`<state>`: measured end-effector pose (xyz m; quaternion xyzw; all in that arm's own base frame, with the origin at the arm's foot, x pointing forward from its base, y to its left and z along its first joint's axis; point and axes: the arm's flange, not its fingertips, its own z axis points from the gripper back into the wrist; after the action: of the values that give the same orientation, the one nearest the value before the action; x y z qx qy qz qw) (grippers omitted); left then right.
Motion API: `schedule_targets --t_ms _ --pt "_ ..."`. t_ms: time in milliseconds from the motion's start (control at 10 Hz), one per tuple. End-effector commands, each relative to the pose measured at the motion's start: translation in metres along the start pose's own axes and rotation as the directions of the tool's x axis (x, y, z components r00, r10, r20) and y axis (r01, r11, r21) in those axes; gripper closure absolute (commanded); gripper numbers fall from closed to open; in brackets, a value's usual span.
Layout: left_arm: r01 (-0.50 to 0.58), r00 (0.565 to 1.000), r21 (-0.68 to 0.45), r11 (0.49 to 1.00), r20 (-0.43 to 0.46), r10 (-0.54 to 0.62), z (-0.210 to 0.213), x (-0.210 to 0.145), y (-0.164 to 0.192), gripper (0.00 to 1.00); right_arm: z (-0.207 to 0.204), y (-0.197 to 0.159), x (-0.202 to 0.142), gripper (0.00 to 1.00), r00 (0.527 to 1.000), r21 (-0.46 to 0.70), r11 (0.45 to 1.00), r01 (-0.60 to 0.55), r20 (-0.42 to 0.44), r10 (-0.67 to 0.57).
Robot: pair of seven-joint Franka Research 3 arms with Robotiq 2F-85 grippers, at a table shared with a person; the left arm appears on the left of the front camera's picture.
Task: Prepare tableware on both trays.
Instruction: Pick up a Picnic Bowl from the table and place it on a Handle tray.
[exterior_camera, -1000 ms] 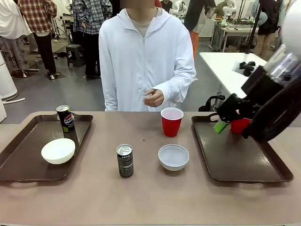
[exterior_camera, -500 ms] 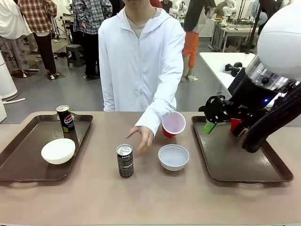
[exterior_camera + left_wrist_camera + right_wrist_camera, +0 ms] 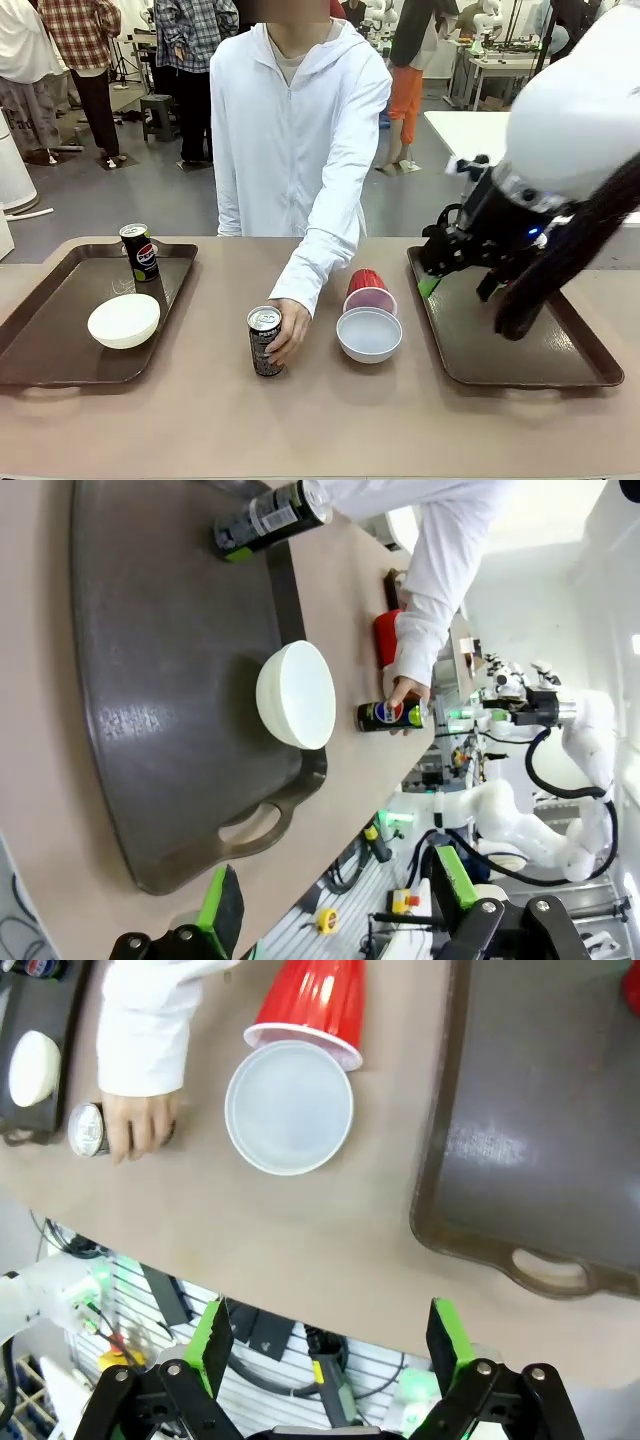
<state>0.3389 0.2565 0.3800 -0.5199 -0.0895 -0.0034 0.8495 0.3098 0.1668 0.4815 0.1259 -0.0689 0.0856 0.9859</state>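
Note:
The left tray (image 3: 60,340) carries a white bowl (image 3: 123,320) and a Pepsi can (image 3: 139,251). A second can (image 3: 264,341) stands on the tabletop with a person's hand (image 3: 288,332) around it. A red cup (image 3: 368,291) lies tipped on its side, its rim against the second bowl (image 3: 369,334). My right gripper (image 3: 458,283) hangs open over the near-left part of the right tray (image 3: 520,345). The right wrist view looks down on the cup (image 3: 312,998), bowl (image 3: 289,1107) and tray (image 3: 540,1140) past my open right gripper (image 3: 330,1345). My left gripper (image 3: 338,895) is open off to the side of the left tray (image 3: 150,680).
The person in a white hoodie (image 3: 300,130) stands at the far side, leaning an arm over the table's middle. A bit of red (image 3: 632,985) shows at the right tray's far corner. Another white table (image 3: 470,135) stands behind on the right.
The person's hand has reached down and taken hold of the middle can. The red cup has tipped over against the bowl. My right arm has swung left over the tray.

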Motion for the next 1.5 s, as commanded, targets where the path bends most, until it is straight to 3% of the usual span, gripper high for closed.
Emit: schedule_targets --t_ms 0,300,600,1100,1400 --pt "-0.020 1.000 -0.015 1.000 0.017 0.020 0.002 0.002 -0.003 0.00 -0.028 0.016 0.028 0.00 1.000 -0.053 0.999 0.012 -0.026 -0.013" --pt "-0.020 1.000 -0.015 1.000 0.017 0.020 0.002 0.002 -0.003 0.00 -0.060 0.025 0.040 0.00 0.999 -0.116 0.993 0.014 -0.039 -0.018" --pt "-0.020 1.000 -0.015 1.000 0.017 0.020 0.002 0.002 -0.003 0.00 -0.099 0.023 0.037 0.00 0.998 -0.192 0.980 0.043 0.056 -0.033" --pt "-0.020 1.000 -0.015 1.000 0.017 0.020 0.002 0.002 -0.003 0.00 -0.136 0.030 0.032 0.00 0.989 -0.144 0.988 0.055 0.142 -0.035" --pt "-0.020 1.000 -0.015 1.000 0.017 0.020 0.002 0.002 -0.003 0.00 -0.156 0.031 0.034 0.02 0.994 -0.130 0.991 0.029 0.113 -0.014"
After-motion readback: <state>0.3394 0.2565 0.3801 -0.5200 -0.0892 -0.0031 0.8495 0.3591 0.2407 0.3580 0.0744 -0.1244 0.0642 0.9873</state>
